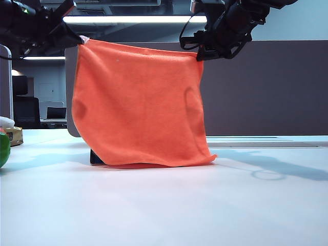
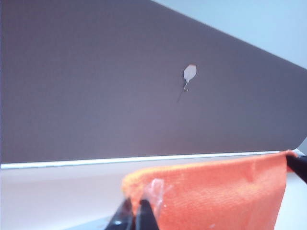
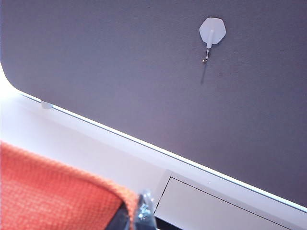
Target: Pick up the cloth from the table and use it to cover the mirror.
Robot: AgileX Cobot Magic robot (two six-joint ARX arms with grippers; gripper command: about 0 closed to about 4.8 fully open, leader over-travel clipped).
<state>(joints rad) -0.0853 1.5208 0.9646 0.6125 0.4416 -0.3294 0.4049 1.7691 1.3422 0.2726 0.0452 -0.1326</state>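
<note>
I saw the cloth blocking centre; grey partition walled off the back; front surface lay open.

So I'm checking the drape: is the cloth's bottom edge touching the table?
Touching. In the exterior view the cloth has its lower right corner lying on the table.

Grey partition, ceiling light, maybe office.

Left hand and right hand raised high, level, both pinched shut.
</note>
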